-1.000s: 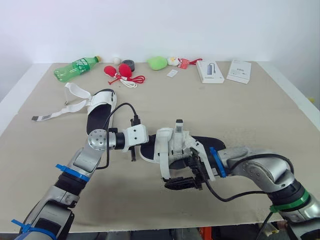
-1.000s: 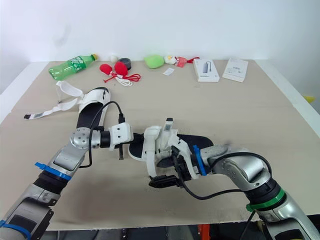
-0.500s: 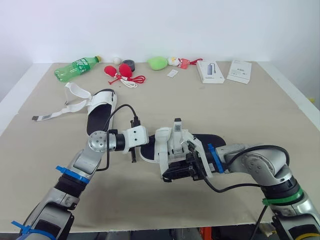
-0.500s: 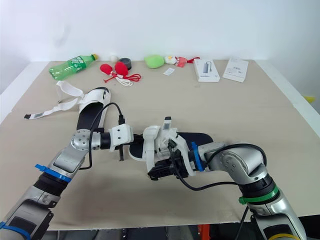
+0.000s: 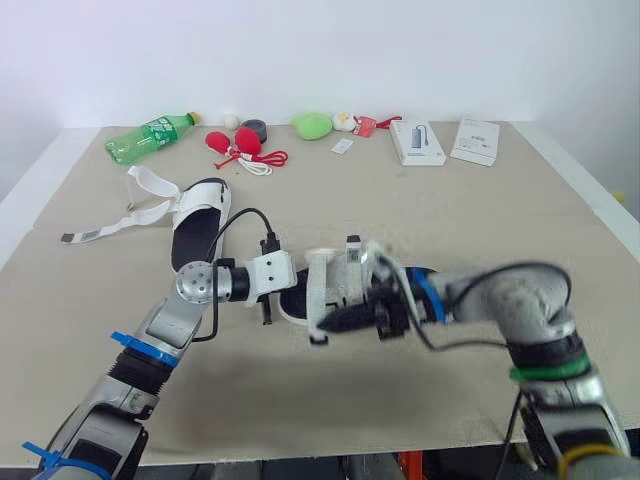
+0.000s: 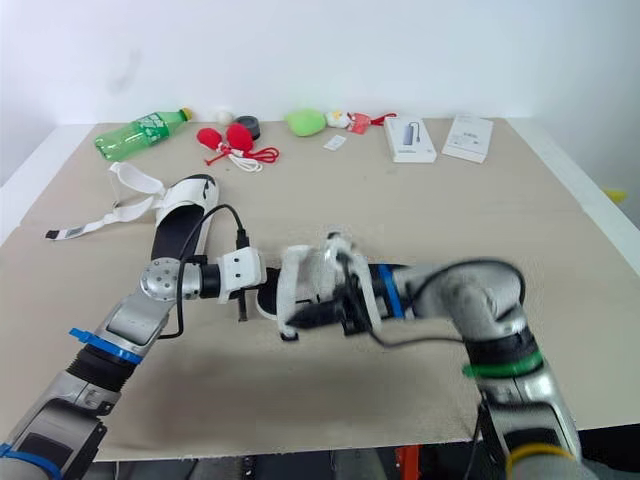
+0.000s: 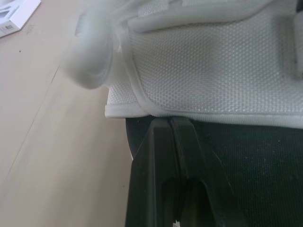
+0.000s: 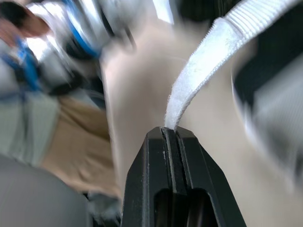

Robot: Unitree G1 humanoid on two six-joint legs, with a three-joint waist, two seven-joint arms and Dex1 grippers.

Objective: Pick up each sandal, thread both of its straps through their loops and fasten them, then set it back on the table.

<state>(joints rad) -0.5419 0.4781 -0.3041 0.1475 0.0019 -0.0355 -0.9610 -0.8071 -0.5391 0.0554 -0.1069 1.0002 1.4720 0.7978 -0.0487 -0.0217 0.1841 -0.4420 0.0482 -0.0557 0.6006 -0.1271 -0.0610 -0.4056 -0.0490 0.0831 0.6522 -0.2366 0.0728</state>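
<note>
Middle of the tan surface [image 5: 470,230], and both arms are in on the black-soled sandal with white mesh straps [image 5: 335,282], which sits well back from the front edge. The left claw [image 7: 173,121] comes in from the left side, clenched tight, fingertips meeting right at the hem of the white mesh upper above the black footbed, so it only rests against the black-soled sandal with white mesh straps at that end. Over to the right claw [image 8: 170,130]: fingers pressed together on the free end of a white hook-and-loop strap [image 8: 208,52], and the strap runs up and away from the tips. From the head view that claw [image 5: 345,320] sits just in front of the shoe, low over the surface, blurred.

The second sandal, black footbed and white straps [image 5: 197,212], lies flat on the surface further back on the left, well apart from both claws, its straps [image 5: 148,196] hanging loose and splayed out to the left.

Along the far edge: a green plastic bottle [image 5: 150,136] on its side, a pair of red bulbs with red cord [image 5: 240,146], a black roll [image 5: 257,128], a green rounded lump [image 5: 313,125], and two white boxes [image 5: 420,142] [image 5: 477,142] lying flat
</note>
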